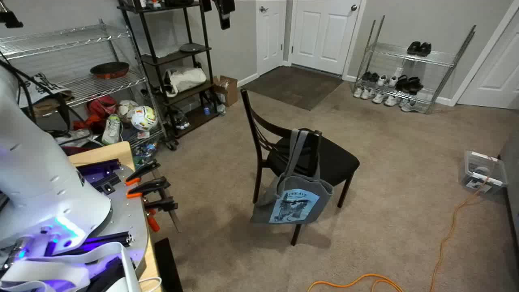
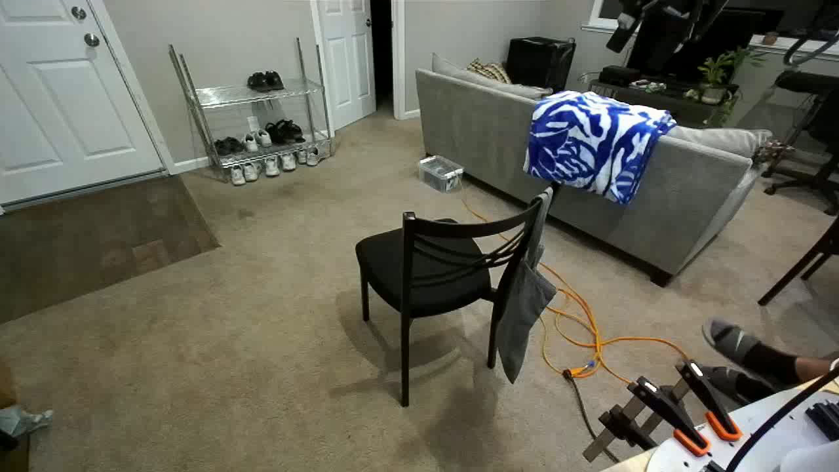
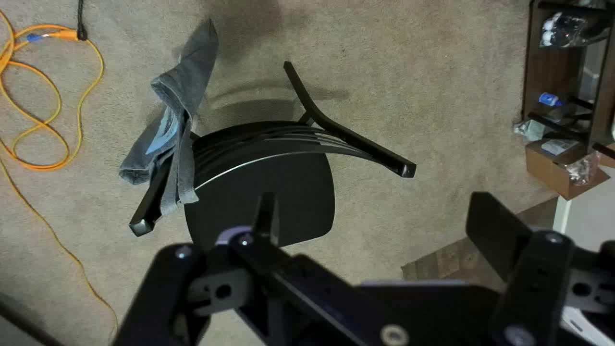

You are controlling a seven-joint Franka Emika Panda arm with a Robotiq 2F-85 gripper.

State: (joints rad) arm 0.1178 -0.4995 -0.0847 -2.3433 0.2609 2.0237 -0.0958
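The gripper (image 3: 375, 206) hangs with jaws spread wide, higher than the chair (image 3: 288, 192). The bag (image 3: 194, 67) hangs at one side of the chair, lower than the gripper and apart from it; the gap is hard to judge.

A grey sofa (image 2: 482, 128) stands on beige carpet (image 2: 262, 314).

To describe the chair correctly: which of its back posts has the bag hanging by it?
The post nearer the orange cord in the wrist view: the gray bag hangs there; the other post is bare.
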